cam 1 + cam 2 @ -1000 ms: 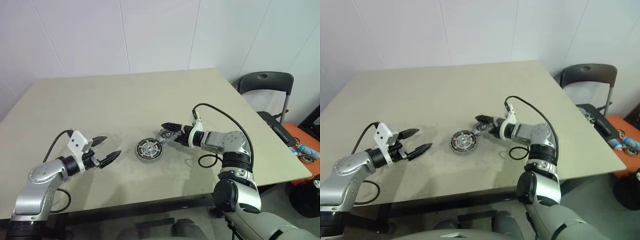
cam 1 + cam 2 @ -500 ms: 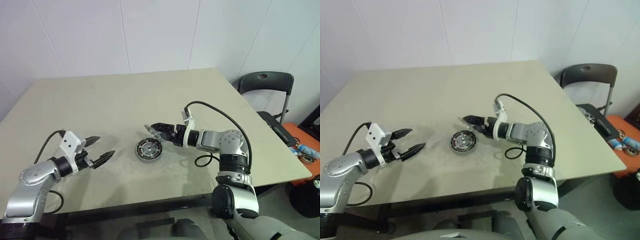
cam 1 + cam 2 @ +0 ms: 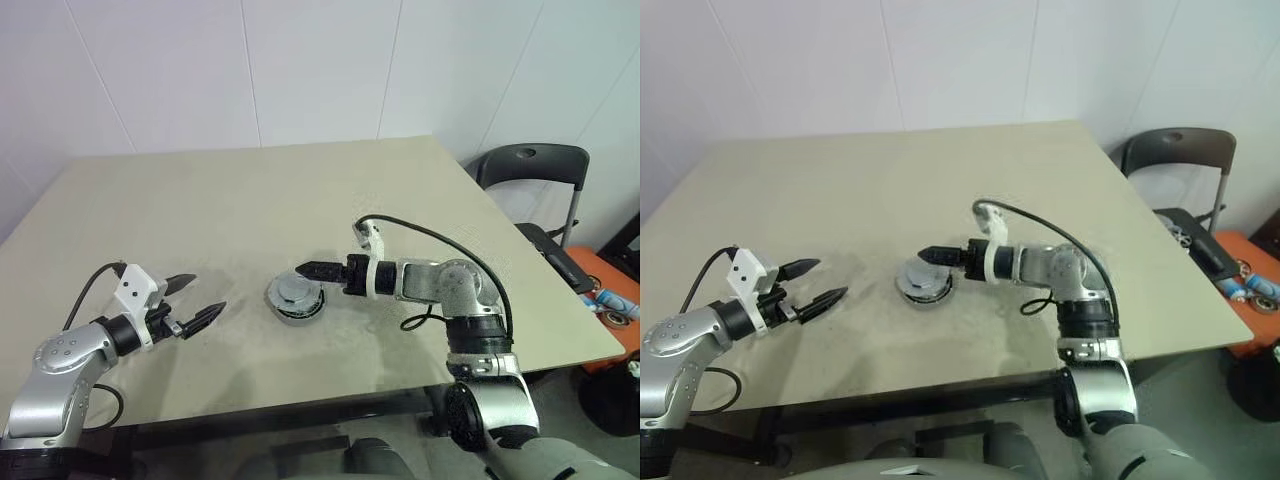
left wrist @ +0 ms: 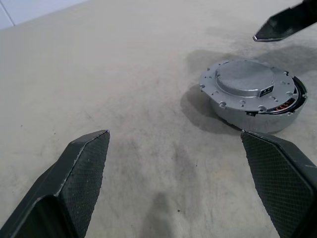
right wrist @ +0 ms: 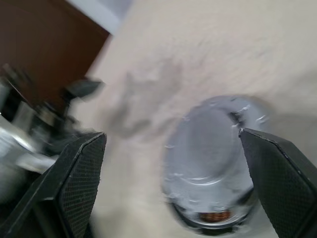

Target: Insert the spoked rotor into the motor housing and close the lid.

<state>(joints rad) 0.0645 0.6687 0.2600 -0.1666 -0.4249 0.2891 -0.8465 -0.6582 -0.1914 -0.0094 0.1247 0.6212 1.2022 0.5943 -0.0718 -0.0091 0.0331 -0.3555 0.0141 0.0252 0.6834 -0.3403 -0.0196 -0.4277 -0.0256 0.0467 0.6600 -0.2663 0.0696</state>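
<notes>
Lid sits on motor housing but skewed, windings showing — needs seating; both grippers spread wide, empty.

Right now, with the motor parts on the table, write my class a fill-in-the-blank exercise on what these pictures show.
1. The grey lid lies on top of the motor ____.
2. Coppery windings show through a gap at the housing's ____.
3. The jaws of the left gripper stand ____.
4. The right gripper hovers close above the ____.

Missing words: housing; rim; open; lid
</notes>
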